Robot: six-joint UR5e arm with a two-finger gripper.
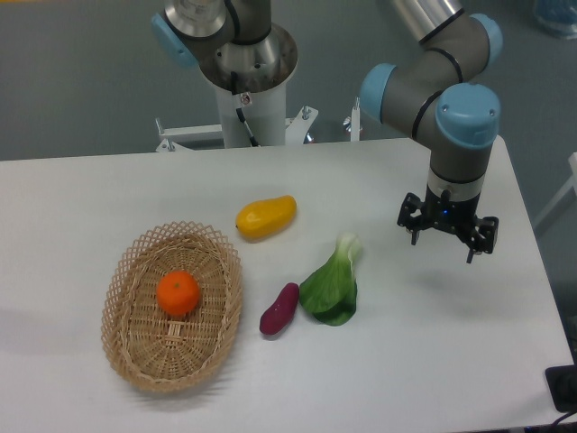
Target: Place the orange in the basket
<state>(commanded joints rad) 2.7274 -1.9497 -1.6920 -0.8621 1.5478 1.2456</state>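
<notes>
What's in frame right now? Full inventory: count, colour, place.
round bright-orange orange: 1, orange, inside the basket, near its middle
oval woven wicker basket: 1, light tan, front left of the table
elongated yellow mango-shaped fruit: 1, yellow, behind and right of the basket
small purple sweet potato: 1, purple, right of the basket
leafy green bok choy: 1, green with pale stem, right beside the sweet potato
white table: 1, white, under everything
two-finger gripper: 1, black, above the table's right side, holding nothing
</notes>
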